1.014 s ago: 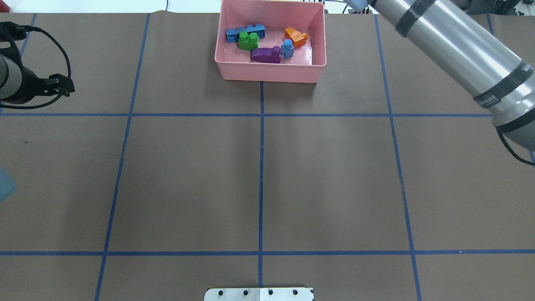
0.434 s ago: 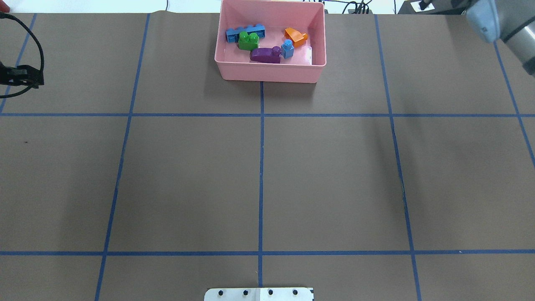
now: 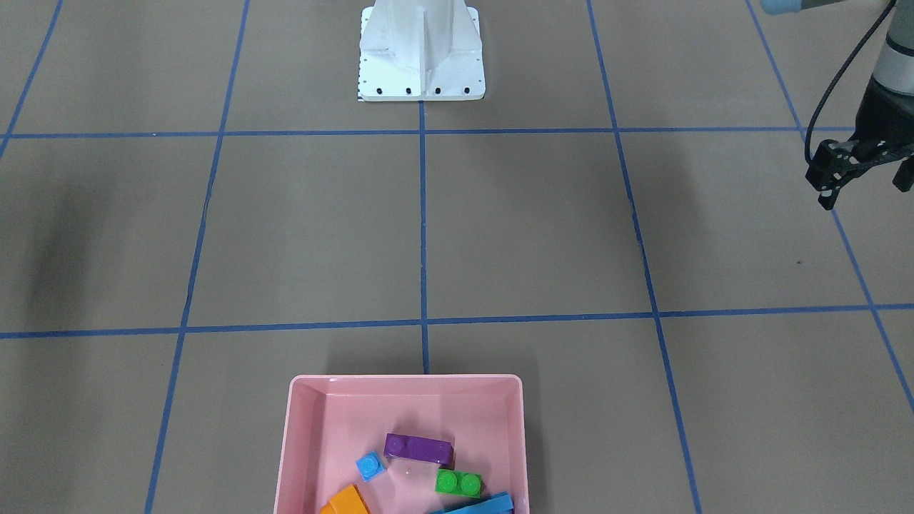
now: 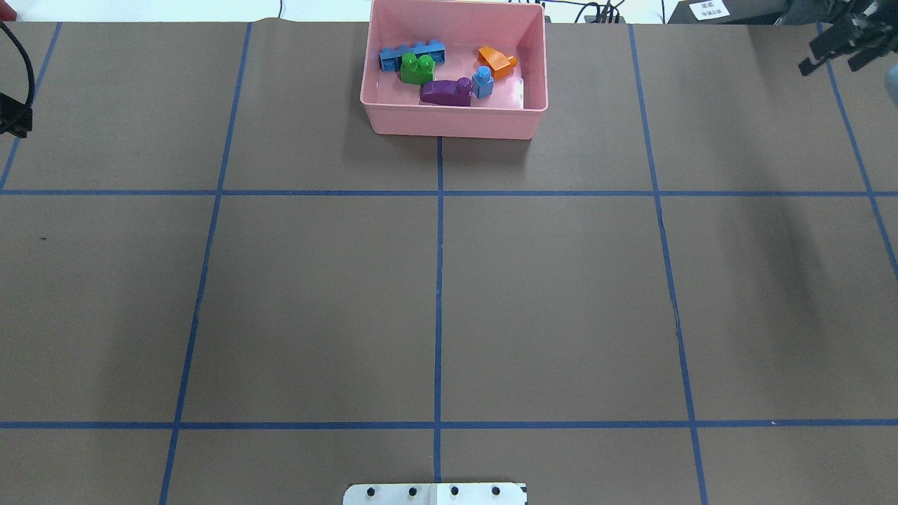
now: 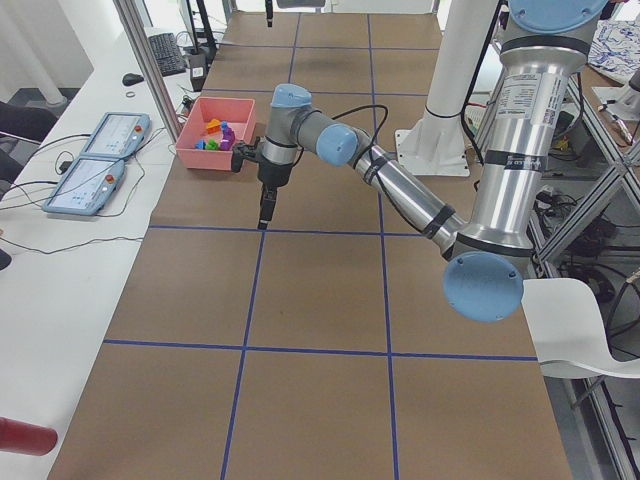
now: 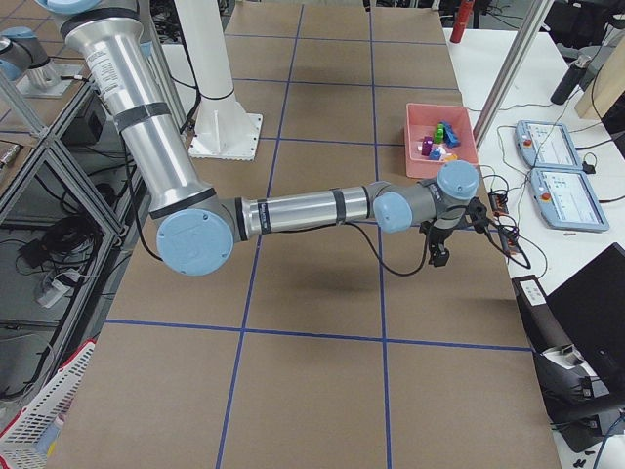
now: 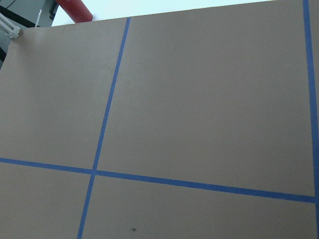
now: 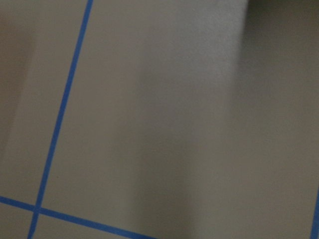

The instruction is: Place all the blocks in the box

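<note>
The pink box (image 4: pixel 449 120) stands at the table's far middle, and all the blocks I see lie inside it: long blue (image 4: pixel 412 53), green (image 4: pixel 418 69), purple (image 4: pixel 446 92), small light-blue (image 4: pixel 482 81) and orange (image 4: pixel 497 61). The front-facing view shows the box (image 3: pixel 300 442) with the purple (image 3: pixel 418 448) and green (image 3: pixel 458 483) blocks. My left gripper (image 3: pixel 864 189) hangs open and empty over the table's left side, far from the box. At the far right corner my right gripper (image 4: pixel 835 64) is open and empty too.
The white robot base (image 3: pixel 421 57) sits at the near middle edge. Blue tape lines grid the brown table cover. Two tablets (image 5: pixel 95 160) and cables lie on the side bench beyond the box. Both wrist views show mostly bare table cover.
Both arms have pulled back outward: the right arm swung off the top right, leaving only its gripper in view, and the left slid off the left edge. The blocks have not moved.
</note>
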Controlling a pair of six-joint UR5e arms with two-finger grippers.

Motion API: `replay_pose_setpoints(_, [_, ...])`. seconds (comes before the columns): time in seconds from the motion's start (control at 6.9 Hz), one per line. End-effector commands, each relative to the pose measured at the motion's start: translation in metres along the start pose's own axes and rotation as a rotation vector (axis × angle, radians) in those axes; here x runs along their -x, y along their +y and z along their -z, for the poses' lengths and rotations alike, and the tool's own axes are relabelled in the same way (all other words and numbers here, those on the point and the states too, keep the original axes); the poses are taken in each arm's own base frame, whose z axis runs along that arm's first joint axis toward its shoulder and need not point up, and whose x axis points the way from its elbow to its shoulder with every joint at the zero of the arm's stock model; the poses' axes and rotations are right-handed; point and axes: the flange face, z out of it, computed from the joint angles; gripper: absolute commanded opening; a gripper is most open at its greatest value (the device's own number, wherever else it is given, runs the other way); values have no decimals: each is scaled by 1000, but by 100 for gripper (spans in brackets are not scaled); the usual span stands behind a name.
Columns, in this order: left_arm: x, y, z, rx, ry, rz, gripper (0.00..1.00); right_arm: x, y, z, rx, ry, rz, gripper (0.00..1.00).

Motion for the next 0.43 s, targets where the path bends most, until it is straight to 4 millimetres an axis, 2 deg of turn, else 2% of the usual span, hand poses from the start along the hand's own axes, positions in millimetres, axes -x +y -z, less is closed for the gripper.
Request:
replay_pose_setpoints(0.0, [8,-1,-1,28,12,10,100,-29,59,-5,9,12,-21,99])
replay_pose_setpoints(0.14, [36,0,-6,113,-49,-136,100,-36,75,-16,32,18,-39,99])
replay_pose_setpoints(0.29, [63,-4,-2,156,-69,-239,100,-36,76,-12,23,33,-38,99])
